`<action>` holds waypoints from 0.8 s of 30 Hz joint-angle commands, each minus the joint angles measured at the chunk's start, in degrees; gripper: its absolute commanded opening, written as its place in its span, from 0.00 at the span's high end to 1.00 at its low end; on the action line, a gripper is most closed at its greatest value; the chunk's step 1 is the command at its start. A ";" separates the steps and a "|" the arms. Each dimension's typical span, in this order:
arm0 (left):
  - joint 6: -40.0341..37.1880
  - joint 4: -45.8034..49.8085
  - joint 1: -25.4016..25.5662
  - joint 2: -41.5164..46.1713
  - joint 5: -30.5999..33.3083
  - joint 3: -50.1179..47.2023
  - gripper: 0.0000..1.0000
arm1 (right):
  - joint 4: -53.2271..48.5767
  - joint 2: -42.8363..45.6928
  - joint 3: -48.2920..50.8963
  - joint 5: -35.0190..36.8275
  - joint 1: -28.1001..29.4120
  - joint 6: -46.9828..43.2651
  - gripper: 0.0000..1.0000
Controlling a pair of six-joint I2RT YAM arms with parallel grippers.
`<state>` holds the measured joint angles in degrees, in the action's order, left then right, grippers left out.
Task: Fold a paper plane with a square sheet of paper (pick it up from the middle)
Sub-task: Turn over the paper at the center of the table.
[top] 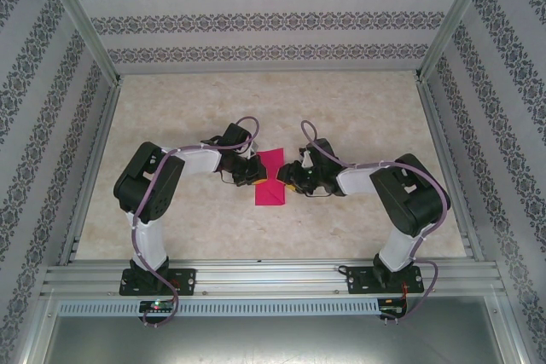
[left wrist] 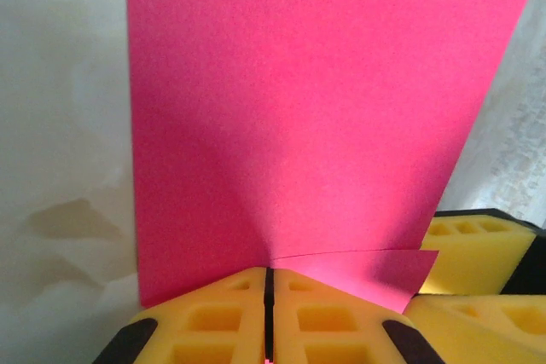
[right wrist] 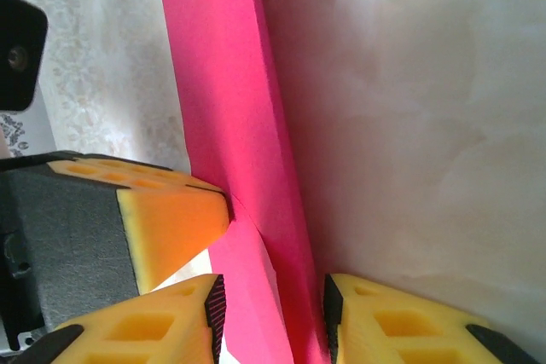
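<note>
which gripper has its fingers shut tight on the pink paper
The left gripper: its yellow fingers meet in a thin seam, pinching the paper. On the right gripper the fingers stand apart, paper between.

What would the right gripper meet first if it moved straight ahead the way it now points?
The pink sheet, which stands between its jaws. Just beside that line, a finger of the left gripper probably comes next; depth is unclear.
</note>
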<state>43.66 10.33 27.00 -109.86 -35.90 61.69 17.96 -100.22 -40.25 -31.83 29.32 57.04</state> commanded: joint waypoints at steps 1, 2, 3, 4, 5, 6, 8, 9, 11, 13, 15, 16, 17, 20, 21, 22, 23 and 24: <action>-0.77 2.08 0.42 2.20 0.82 -0.88 0.89 | 2.68 -0.66 1.05 -1.74 0.74 0.95 0.62; -0.68 2.07 0.43 2.29 0.85 -0.88 0.89 | 3.07 -0.91 1.05 -1.74 0.74 1.07 0.62; -0.68 2.07 0.45 2.43 1.01 -1.04 0.89 | 3.81 -1.15 1.05 -2.03 0.81 1.51 0.62; -0.68 2.13 0.42 2.53 1.09 -1.10 0.89 | 4.45 -1.35 1.12 -2.14 0.86 1.76 0.62; -0.59 2.07 0.42 2.57 1.18 -1.08 0.89 | 4.60 -1.62 1.06 -2.11 0.87 1.86 0.62; -0.59 2.07 0.47 2.66 1.25 -1.05 0.89 | 4.58 -1.88 0.97 -2.16 0.91 1.94 0.62; -0.56 2.15 0.42 2.70 1.31 -1.07 0.89 | 4.48 -2.37 0.96 -2.06 0.91 1.85 0.64; -0.53 2.15 0.45 2.74 1.36 -1.11 0.89 | 4.51 -2.58 0.96 -2.09 0.91 1.82 0.65; -0.52 2.28 0.42 2.82 1.49 -1.03 0.88 | 4.58 -2.95 0.96 -2.26 0.91 1.85 0.68; -0.51 2.33 0.43 2.90 1.62 -1.12 0.88 | 4.80 -3.22 1.18 -2.44 0.90 1.76 0.70; -0.42 2.18 0.43 3.26 1.49 -1.16 0.88 | 5.02 -3.31 1.48 -2.48 0.90 1.76 0.74; -0.33 1.90 0.48 3.57 1.40 -1.26 0.87 | 5.16 -3.23 1.58 -2.53 0.92 1.76 0.74; -0.24 1.81 0.46 4.02 1.38 -1.35 0.87 | 5.16 -3.03 1.58 -2.61 0.84 1.76 0.76; -0.25 1.79 0.47 6.42 1.84 -1.59 0.85 | 4.30 -1.57 1.21 -2.79 0.74 1.28 0.80; -0.36 1.99 0.46 7.60 2.46 -1.74 0.84 | 3.10 -0.80 0.85 -2.67 0.68 0.72 0.83; -0.42 2.46 0.39 8.63 3.43 -1.80 0.83 | 1.43 0.02 0.26 -2.44 0.69 0.07 0.83; -0.63 3.10 0.47 9.84 4.43 -1.77 0.83 | -0.04 0.76 -0.14 -2.21 0.65 -0.63 0.85; -0.94 3.97 0.33 11.09 5.69 -1.84 0.83 | -1.92 1.83 -0.58 -1.76 0.65 -1.50 0.88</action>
<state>43.66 11.73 27.00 -103.07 -33.54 60.07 19.99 -101.36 -39.59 -33.76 29.78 58.00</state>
